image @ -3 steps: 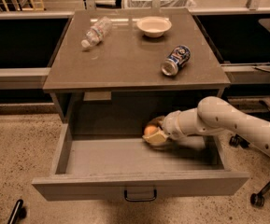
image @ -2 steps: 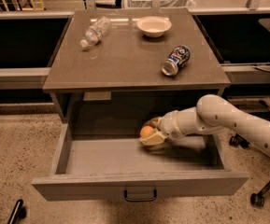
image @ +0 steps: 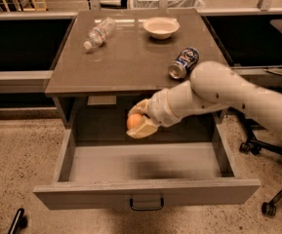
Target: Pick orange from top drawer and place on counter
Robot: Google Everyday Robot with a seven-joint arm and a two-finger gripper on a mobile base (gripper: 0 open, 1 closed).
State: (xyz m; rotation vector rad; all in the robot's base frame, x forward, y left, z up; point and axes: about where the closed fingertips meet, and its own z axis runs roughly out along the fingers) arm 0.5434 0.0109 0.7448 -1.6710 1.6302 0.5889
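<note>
The orange (image: 134,121) sits between the two cream fingers of my gripper (image: 139,121), which is shut on it. The gripper holds it in the air above the open top drawer (image: 145,162), just below the front edge of the counter (image: 130,57). The white arm reaches in from the right. The drawer is pulled fully out, with its dark bail handle (image: 147,204) at the centre of the front panel. The drawer floor shows nothing else in it.
On the counter lie a clear plastic bottle (image: 97,33) at the back left, a white bowl (image: 161,27) at the back, and a soda can (image: 183,63) on its side at the right. Office chair wheels (image: 268,207) stand on the floor at the right.
My gripper has lifted the orange up off the drawer floor and moved it left and toward the drawer's front, to just under the counter's edge.
</note>
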